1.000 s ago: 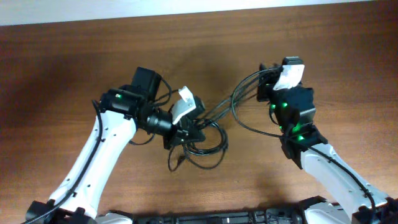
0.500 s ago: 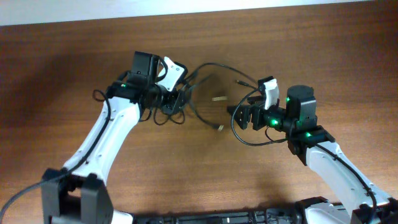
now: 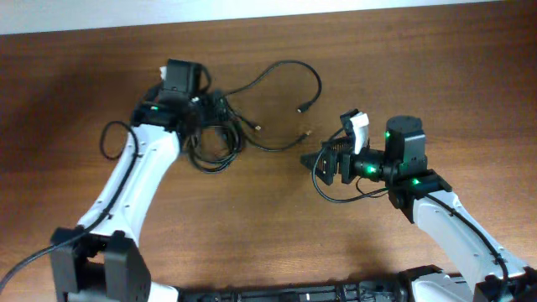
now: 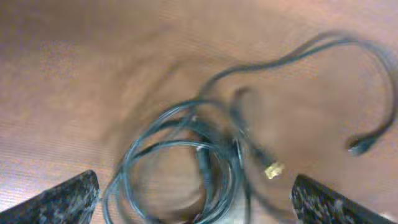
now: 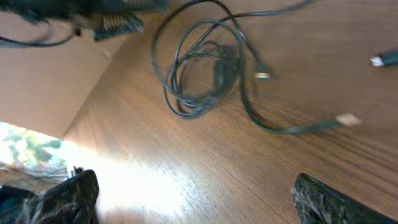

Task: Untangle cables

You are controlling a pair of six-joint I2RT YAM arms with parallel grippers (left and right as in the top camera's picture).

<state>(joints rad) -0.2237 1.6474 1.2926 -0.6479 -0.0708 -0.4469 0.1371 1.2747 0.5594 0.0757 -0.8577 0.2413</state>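
Cables (image 5: 221, 72) heaped on brown wood-grain table (image 3: 419, 67); left pincer (image 4: 199, 196) and right pincer (image 5: 199, 199) spread.

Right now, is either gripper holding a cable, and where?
Nothing held: left gripper and right gripper are both open, the cables lying on the table.

Left-wrist view blurs the cables (image 4: 203, 165), so which strand crosses over which prob. can't be told.

The left arm (image 3: 134, 180) stretched from the near edge of the tabletop (image 3: 436, 59) toward its far edge, the left pincer (image 3: 215, 113) showing fingers (image 4: 62, 196) spread wide. The right arm (image 3: 453, 222) rose from the near right corner, wrist turned leftward, the right pincer (image 3: 317, 161) likewise gaping.
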